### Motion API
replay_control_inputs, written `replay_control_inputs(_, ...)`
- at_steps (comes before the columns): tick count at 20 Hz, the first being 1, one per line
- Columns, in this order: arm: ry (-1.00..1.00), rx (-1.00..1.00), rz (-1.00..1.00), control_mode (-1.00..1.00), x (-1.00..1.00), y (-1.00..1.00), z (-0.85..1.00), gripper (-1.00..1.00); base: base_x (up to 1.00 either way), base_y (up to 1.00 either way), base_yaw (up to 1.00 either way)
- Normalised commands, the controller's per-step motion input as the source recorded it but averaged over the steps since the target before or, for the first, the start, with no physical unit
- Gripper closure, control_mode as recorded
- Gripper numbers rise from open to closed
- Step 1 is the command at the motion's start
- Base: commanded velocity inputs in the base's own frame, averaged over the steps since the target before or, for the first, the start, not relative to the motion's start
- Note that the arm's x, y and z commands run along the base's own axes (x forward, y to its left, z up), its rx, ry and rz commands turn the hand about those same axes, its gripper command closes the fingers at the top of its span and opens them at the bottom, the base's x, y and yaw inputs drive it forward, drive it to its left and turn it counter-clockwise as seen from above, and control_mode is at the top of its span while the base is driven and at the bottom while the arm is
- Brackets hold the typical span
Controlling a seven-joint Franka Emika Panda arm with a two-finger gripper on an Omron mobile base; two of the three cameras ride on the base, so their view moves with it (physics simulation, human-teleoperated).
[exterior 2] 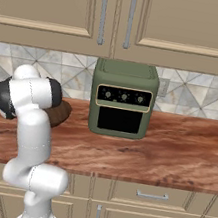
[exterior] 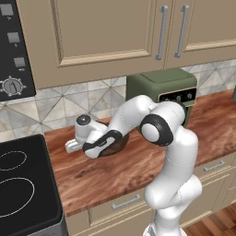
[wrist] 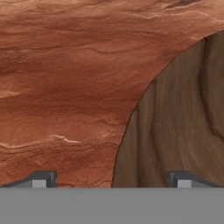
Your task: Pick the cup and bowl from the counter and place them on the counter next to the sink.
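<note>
A dark brown wooden bowl [exterior: 116,144] [exterior 2: 60,113] sits on the reddish-brown counter [exterior: 138,168] [exterior 2: 174,153], left of a green appliance. My gripper [exterior: 70,147] hangs low over the counter at the bowl's left side, its forearm lying across the bowl. In the hand view the bowl [wrist: 183,118] takes up the right half, and bare counter [wrist: 65,87] the left. The gripper [wrist: 112,180] is open; one fingertip [wrist: 41,178] is over the counter and the other over the bowl, with the rim between them. The cup and the sink are out of view.
A green countertop oven [exterior: 162,90] [exterior 2: 121,100] stands against the tiled wall just right of the bowl. A black glass stovetop [exterior: 23,189] adjoins the counter on the left, under a dark control panel [exterior: 14,50]. Beige wall cabinets [exterior 2: 128,13] hang overhead. Open counter stretches to the right.
</note>
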Motion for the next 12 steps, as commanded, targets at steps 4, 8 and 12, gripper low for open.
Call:
replay_control_inputs(4,0.00,0.00,0.00,-1.00,0.00,0.00,0.00,-1.00,0.00,0.00,0.00)
replay_control_inputs(8,0.00,0.00,0.00,-1.00,0.00,0.00,0.00,1.00,0.00,0.00,0.00)
replay_control_inputs(12,0.00,0.00,0.00,-1.00,0.00,0.00,0.00,1.00,0.00,0.00,0.00)
